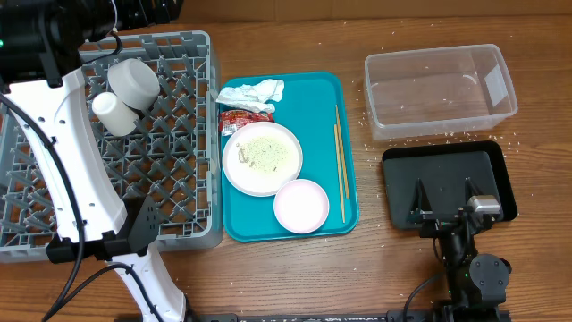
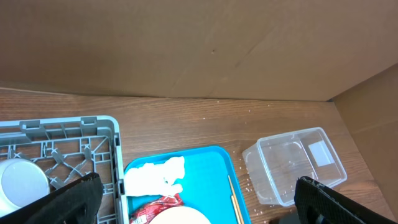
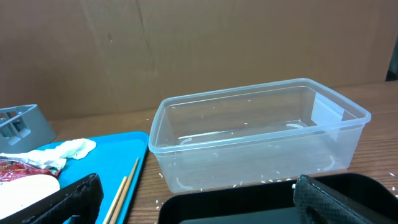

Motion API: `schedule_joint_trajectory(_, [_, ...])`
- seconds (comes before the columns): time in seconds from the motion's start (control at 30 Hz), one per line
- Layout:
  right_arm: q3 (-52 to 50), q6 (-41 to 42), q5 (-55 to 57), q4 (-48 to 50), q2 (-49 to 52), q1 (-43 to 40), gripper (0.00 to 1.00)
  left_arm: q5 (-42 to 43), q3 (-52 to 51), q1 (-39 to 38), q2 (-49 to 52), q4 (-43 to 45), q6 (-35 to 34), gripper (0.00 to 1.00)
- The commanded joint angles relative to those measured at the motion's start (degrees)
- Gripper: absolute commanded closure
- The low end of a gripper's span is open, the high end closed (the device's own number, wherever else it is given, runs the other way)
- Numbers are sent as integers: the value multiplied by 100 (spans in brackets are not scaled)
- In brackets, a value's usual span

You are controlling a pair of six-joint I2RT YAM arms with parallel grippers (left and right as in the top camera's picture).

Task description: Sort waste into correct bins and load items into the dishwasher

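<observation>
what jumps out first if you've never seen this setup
The bright teal tray in the middle grabs the eye, carrying a food-flecked plate, a bowl, chopsticks and a crumpled napkin. Left of it sits a big grey rack holding two white cups; right of it, a clear tub and a black tray.

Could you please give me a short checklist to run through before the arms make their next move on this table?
1. Left gripper and right gripper open, nothing held: ok.
2. Clear tub free to take waste: ok.
3. Black tray unobstructed: not ok, the right gripper hangs over it.
4. Napkin and red wrapper uncovered on the teal tray: ok.
5. Plate free of food grains: not ok.
6. Crockery loaded: not ok. The two cups are in the grey rack; the plate, bowl and chopsticks are not yet.
</observation>
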Motion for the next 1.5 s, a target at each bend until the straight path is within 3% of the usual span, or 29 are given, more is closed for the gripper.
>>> schedule_joint_trajectory(0.0, [-59,-20,76,33,-52,26,0,-31,9,-17,-28,-13,46,0])
schedule_joint_trajectory(1.47, [-59,-20,76,33,-52,26,0,-31,9,-17,-28,-13,46,0])
